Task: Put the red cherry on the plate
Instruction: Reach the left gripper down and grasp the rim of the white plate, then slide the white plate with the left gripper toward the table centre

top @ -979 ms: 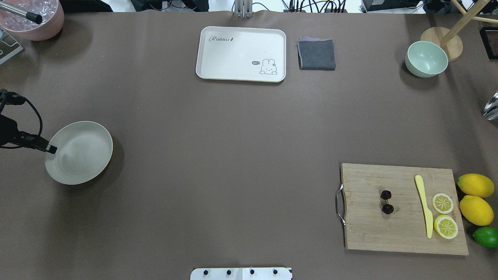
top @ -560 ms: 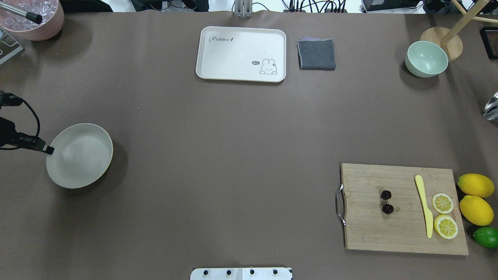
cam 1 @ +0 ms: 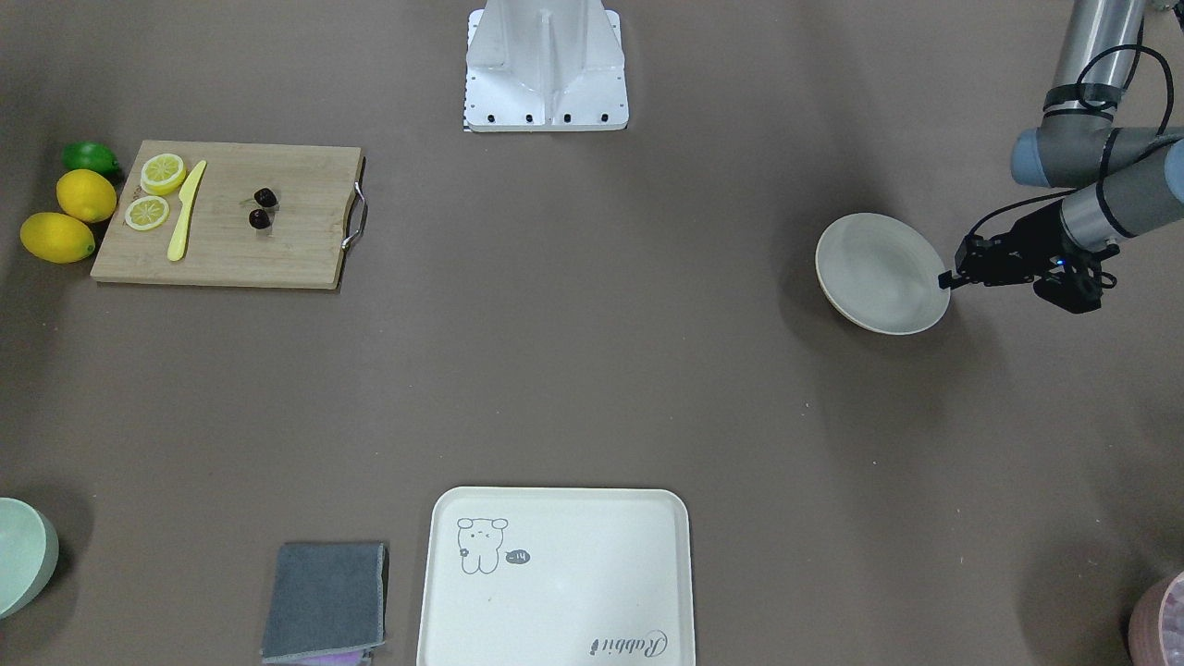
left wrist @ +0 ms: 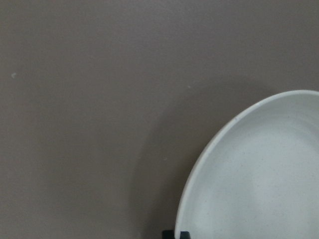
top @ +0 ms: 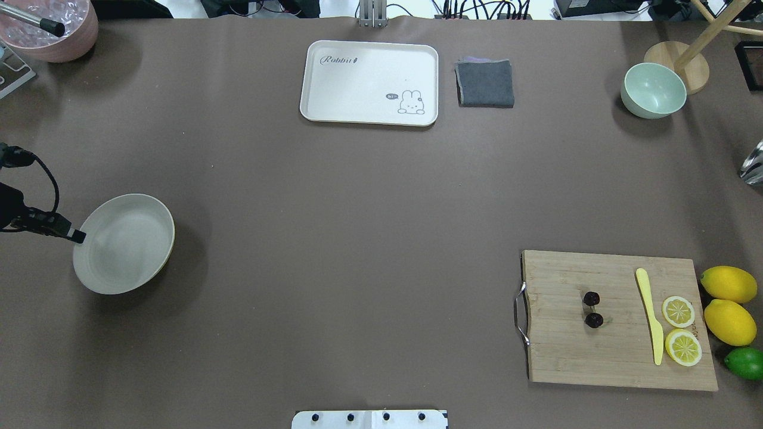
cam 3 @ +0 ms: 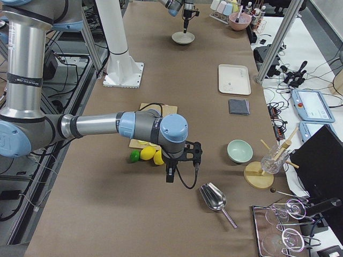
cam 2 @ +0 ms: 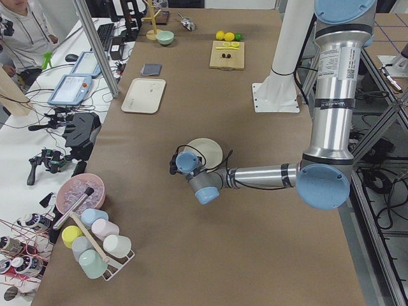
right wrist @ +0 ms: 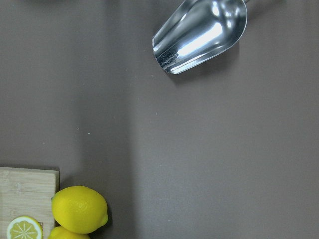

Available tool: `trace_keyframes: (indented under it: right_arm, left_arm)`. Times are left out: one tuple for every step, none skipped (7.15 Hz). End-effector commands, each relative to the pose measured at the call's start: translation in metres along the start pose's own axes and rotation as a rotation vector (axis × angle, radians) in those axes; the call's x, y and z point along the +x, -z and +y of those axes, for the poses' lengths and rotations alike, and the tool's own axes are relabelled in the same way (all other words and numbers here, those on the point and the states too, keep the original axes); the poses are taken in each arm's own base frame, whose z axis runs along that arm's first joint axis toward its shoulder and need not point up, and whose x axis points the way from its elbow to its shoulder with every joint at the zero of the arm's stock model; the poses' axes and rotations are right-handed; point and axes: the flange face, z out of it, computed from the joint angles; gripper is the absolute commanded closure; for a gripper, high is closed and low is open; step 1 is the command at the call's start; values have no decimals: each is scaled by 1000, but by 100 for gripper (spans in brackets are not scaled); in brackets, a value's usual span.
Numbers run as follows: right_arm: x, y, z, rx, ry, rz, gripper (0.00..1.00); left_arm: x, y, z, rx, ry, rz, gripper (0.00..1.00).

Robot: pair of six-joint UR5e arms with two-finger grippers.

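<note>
You see the left gripper [top: 77,236] pinching the rim of the plate [top: 128,250]. The red cherry [top: 592,309] lies on the cutting board [top: 596,357]; you cannot tell how the right gripper [cam 3: 171,172] stands

"Rabbit" and "hi~" on tray [top: 369,77]

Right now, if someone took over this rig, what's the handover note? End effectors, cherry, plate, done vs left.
Left end effector: at the plate's outer left rim, apparently shut on it.
Right end effector: visible only in the side view, above the table just past the lemons; open or shut cannot be told.
Red cherry: lying on the cutting board on the robot's right side, untouched.
Done: nothing yet; the plate is empty.
Left: pick the cherry off the board and set it on the plate, which sits far across the table.
</note>
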Motion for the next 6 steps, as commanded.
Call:
trace_keyframes:
  right_arm:
    - [0, 0, 0, 1, 0, -1, 0]
    - [-2, 2, 0, 4, 2, -1, 0]
    - [-2, 2, 0, 3, 1, -1, 0]
    - [-2, 2, 1, 2, 0, -1, 0]
    - [-2, 2, 2, 1, -1, -3, 0]
    - [-2, 2, 3, 1, -1, -1, 0]
  left_arm:
    - [48, 4, -26, -27, 89, 72, 100]
    - [82, 10, -44, -20, 139, 103, 100]
    - [108, 14, -55, -6, 161, 121, 100]
    - [123, 11, -60, -2, 164, 127, 100]
    - [135, -5, -61, 18, 152, 108, 100]
    - [165, -18, -70, 21, 146, 92, 100]
